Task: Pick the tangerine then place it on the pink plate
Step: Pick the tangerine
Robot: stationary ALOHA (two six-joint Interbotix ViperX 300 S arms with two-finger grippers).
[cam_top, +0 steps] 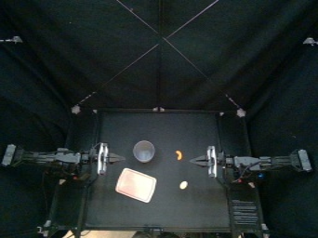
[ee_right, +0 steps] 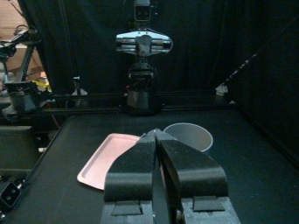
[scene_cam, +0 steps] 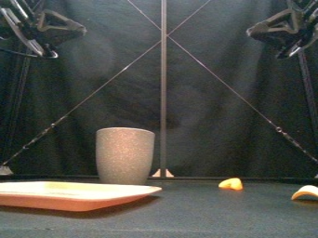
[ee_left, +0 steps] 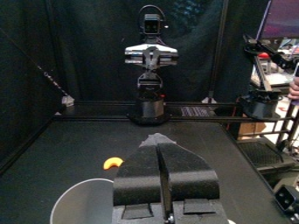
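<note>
In the top view, the left fingers (ee_left: 162, 150) at the left side are pressed together and hold nothing. The pink plate (cam_top: 137, 186) lies on the surface (cam_top: 205, 209) in the lower middle, and a grey cup (cam_top: 144, 151) stands above it. The tangerine (cam_top: 178, 154) lies right of the cup, apart from the plate. Below the tangerine is a pale toy (cam_top: 184, 185). The right fingers (ee_right: 156, 149) are also closed and empty.

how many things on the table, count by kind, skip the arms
pink tray: 1
grey speckled cup: 1
toy foods: 2, an orange tangerine piece and a pale yellow piece
total: 4
</note>
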